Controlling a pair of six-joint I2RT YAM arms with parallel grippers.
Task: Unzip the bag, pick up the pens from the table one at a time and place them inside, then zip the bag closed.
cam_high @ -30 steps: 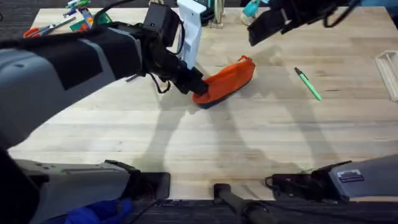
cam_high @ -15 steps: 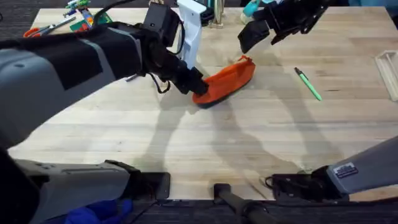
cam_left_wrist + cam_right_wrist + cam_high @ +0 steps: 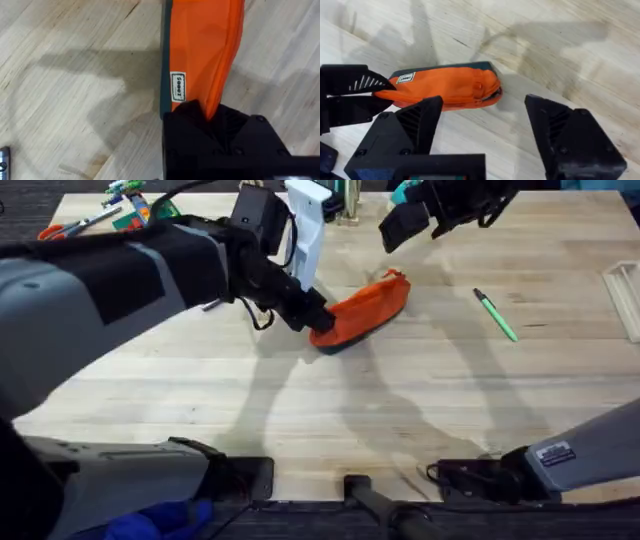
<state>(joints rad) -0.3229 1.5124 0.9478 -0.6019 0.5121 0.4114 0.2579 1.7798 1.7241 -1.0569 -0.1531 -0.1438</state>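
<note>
Since the earlier frame, my right end effector (image 3: 405, 225) is moving down and slightly toward the bag, while my left end effector (image 3: 308, 313) is staying put. My left end effector is clamping the near end of the orange bag (image 3: 202, 55), which is lying on the table with its dark base down. My right end effector (image 3: 482, 130) is hovering above the bag's far end (image 3: 445, 86), its jaws standing wide apart and holding nothing. The green pen (image 3: 495, 315) is lying on the table to the bag's right, well apart.
</note>
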